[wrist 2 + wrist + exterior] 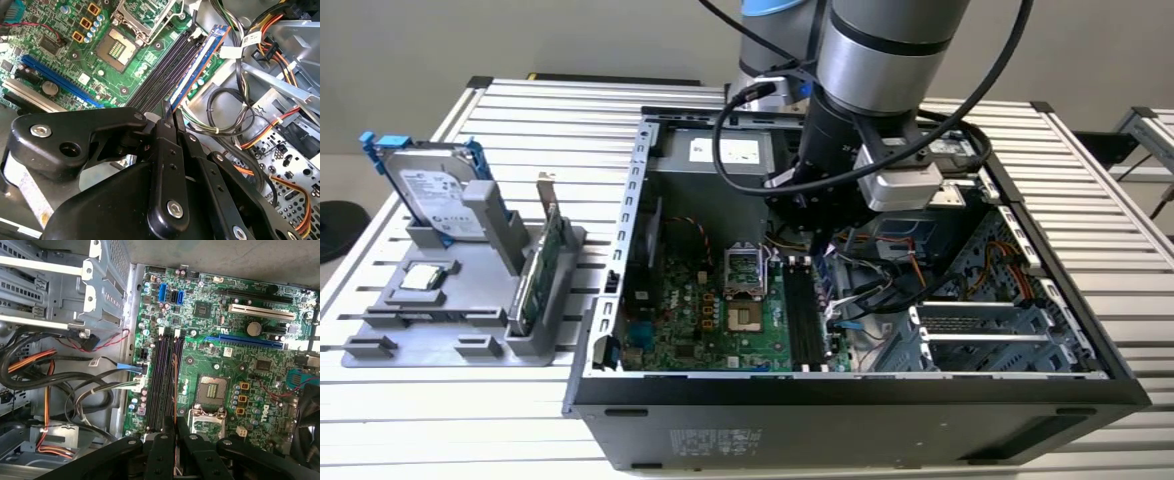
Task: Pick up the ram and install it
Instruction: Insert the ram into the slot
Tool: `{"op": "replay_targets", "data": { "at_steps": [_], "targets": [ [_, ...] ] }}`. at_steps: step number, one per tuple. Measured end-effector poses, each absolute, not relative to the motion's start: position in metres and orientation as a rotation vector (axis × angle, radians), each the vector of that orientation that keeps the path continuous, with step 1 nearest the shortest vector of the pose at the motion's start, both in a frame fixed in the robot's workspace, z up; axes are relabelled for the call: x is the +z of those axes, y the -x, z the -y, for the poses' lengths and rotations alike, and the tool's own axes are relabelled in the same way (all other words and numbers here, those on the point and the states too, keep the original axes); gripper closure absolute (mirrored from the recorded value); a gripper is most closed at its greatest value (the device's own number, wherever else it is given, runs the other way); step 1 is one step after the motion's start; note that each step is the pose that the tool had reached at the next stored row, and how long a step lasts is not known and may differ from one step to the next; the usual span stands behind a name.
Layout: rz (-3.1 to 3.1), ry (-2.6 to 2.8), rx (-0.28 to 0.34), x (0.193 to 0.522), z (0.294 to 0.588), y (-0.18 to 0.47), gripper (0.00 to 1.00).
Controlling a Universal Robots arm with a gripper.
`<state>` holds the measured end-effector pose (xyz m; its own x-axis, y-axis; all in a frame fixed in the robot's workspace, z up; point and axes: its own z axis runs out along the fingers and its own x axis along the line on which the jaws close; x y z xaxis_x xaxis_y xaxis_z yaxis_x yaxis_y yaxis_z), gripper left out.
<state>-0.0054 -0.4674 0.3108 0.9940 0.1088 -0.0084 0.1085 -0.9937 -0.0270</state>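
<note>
The exterior view shows the arm (881,90) reaching down into the open computer case (854,400) on the slatted tabletop (520,110), its dark fingertips beside the memory slots' far end; well to that view's left a grey holder (454,320) carries the silver hard drive (440,195) with blue rails and the green card (540,270) standing on edge. The second wrist view shows the claw (169,114) with its black fingers (165,112) drawn close together on the near end of the ram (200,62), a thin blue-green stick lying along the black memory slots (165,70) at the side of the row away from the processor socket (116,48). In the first wrist view the ram (175,380) appears edge-on as a thin line among the slots, running up from the claw (173,432), with the socket (212,390) to one side and loose cables (60,375) to the other. Whether the stick is fully seated cannot be told.
</note>
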Motion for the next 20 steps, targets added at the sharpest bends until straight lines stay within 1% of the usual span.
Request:
{"op": "replay_targets", "data": {
  "at_steps": [20],
  "targets": [
    [0.146, 3.115, 0.015, 0.3075, 0.4672, 0.0054, 1.0]
  ]
}}
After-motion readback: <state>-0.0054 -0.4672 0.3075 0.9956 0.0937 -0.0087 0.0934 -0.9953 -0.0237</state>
